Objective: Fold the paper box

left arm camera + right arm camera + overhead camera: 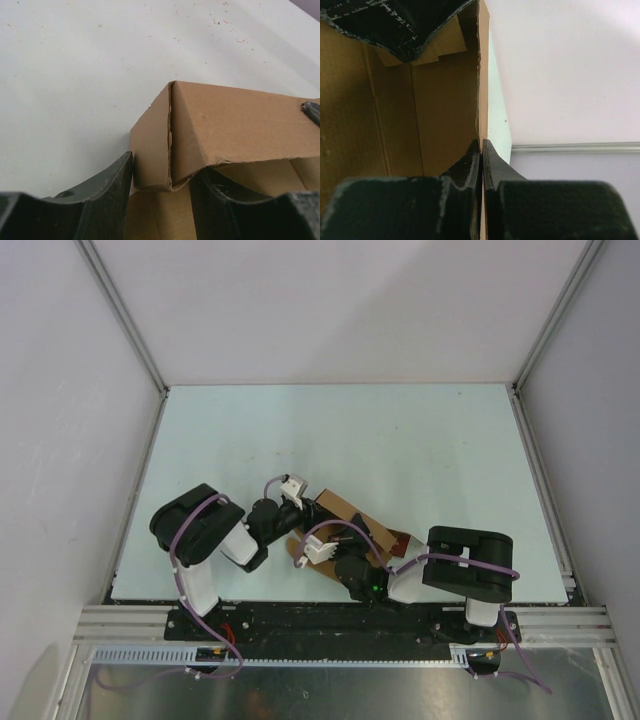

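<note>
The paper box [345, 512] is brown kraft cardboard, partly folded up, near the table's front edge between my two arms. My left gripper [300, 503] is at its left end. In the left wrist view one corner of the paper box [210, 120] sits between the jaws of the left gripper [162, 170]: one finger [100, 200] lies against the outer wall and the other finger [235, 210] is inside, under the folded wall. My right gripper [322, 540] reaches in from the near side. Close up, the right gripper [481, 145] is pinched shut on a thin upright wall of the box [440, 100].
The pale green table [400, 440] stretches behind the box. White enclosure walls with aluminium rails [125, 315] stand on three sides. The arm bases sit on a black bar [330, 620] at the near edge. The left gripper's finger [395, 25] shows inside the box.
</note>
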`<state>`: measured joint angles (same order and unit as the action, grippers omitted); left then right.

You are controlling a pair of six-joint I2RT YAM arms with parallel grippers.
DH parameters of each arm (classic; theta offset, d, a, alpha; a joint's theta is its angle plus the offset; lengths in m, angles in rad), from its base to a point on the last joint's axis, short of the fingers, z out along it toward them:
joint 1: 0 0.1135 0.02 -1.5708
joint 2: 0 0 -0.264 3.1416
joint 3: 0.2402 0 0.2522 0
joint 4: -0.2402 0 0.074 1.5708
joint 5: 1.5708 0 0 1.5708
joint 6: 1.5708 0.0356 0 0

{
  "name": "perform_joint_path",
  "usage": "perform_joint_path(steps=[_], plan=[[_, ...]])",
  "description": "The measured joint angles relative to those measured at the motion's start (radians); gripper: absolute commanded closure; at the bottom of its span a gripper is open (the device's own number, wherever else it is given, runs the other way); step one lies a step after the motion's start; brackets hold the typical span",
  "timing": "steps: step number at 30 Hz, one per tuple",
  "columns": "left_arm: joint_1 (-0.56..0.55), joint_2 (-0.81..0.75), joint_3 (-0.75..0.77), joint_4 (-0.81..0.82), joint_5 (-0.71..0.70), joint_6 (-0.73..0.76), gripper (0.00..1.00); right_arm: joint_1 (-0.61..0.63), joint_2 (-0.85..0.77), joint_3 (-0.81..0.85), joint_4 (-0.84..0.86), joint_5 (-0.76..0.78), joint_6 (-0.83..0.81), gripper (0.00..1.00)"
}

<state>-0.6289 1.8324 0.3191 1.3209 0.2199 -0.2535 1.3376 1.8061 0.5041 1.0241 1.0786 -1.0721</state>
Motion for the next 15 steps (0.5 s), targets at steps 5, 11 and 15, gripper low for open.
perform_joint_path(steps=[5,11,15], plan=[[-0.001,0.022,0.011,0.004,-0.018,0.008,0.57,0.0,0.0,0.0,0.0,0.0,0.01,0.96],[-0.014,0.053,0.035,0.006,-0.056,0.023,0.65,0.0,-0.013,0.0,-0.016,-0.007,0.043,0.96],[-0.033,0.053,0.035,0.006,-0.101,0.044,0.72,0.0,-0.022,0.0,-0.031,-0.013,0.063,0.96]])
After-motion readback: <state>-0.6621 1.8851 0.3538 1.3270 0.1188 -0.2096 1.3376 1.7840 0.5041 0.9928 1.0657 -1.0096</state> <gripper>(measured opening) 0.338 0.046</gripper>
